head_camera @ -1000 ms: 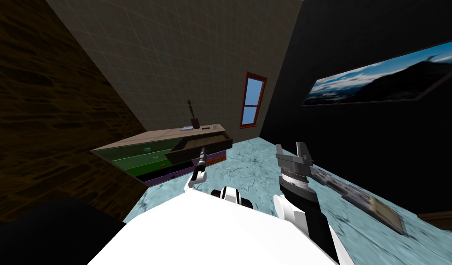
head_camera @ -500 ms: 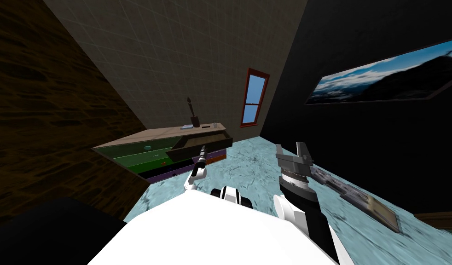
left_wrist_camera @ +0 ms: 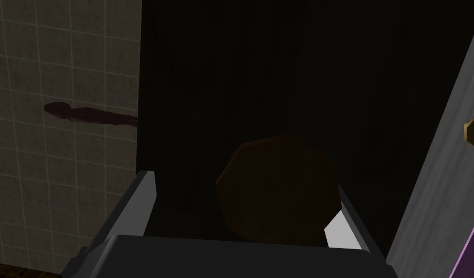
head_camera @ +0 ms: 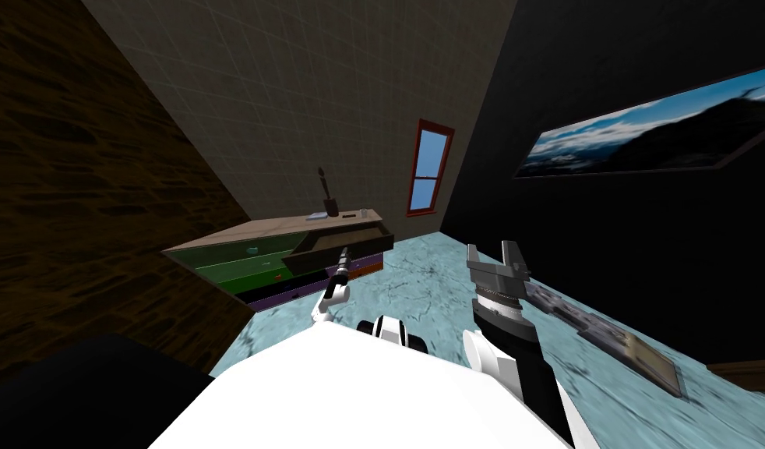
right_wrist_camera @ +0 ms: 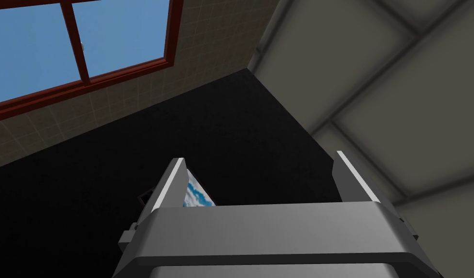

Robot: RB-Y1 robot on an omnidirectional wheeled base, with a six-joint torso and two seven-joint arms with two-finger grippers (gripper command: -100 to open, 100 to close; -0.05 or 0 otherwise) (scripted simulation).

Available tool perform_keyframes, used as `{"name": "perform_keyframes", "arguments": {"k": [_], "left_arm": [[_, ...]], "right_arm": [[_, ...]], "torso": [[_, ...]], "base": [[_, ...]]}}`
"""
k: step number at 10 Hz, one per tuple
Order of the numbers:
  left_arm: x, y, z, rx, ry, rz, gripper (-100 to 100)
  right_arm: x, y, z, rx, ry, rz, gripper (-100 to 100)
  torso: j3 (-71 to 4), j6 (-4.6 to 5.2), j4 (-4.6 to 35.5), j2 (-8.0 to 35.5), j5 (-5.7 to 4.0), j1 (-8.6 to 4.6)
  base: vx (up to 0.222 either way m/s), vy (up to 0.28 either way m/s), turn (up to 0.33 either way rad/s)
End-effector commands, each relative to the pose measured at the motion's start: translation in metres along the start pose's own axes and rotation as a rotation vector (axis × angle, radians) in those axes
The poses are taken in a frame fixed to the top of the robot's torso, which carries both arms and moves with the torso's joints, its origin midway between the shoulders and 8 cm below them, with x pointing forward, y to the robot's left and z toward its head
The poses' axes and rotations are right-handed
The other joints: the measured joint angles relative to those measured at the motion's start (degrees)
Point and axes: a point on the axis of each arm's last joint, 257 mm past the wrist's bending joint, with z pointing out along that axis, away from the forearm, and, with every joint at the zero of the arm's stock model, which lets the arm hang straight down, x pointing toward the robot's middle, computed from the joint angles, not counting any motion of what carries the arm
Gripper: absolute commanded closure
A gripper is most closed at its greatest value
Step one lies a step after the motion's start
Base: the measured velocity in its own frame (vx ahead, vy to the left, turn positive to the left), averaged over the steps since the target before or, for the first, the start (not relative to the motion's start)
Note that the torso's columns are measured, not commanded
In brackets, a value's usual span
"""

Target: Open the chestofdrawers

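Since earlier: only my viewpoint drifts; the top drawer (head_camera: 338,248) is out as far as before.
Left gripper (head_camera: 344,254): released, its fingers straddle the drawer's dark round knob (left_wrist_camera: 277,190), probably hooking it to pull.
Right gripper (head_camera: 498,257): spread, idle above the floor (head_camera: 420,288).
Chest of drawers (head_camera: 241,257): against the tiled wall; the open drawer is at its far end.
Room: pale blue marbled floor, red-framed window (head_camera: 428,167).

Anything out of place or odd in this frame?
Yes: a framed panel lies flat on the floor by the dark wall, which looks odd. One drawer of the chest juts out, as the task wants.
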Motion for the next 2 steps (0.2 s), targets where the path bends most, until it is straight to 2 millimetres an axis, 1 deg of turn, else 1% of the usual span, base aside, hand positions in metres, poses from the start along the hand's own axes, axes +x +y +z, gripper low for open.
{"name": "perform_keyframes", "arguments": {"k": [1, 2], "left_arm": [[-0.0001, 0.0014, -0.0004, -0.003, 0.0, 0.0, 0], [-0.0003, 0.0024, -0.0007, -0.006, 0.0, 0.0, 0]], "right_arm": [[0.0, 0.0, 0.0, 0.0, 0.0, 0.0, 0], [0.0, 0.0, 0.0, 0.0, 0.0, 0.0, 0]], "torso": [[-0.03, 0.0, -0.05, -0.05, 0.04, 0.03], [-0.05, 0.01, -0.09, -0.09, 0.06, 0.05]], "base": [[0.0, 0.0, 0.0], [0.0, 0.0, 0.0]]}}
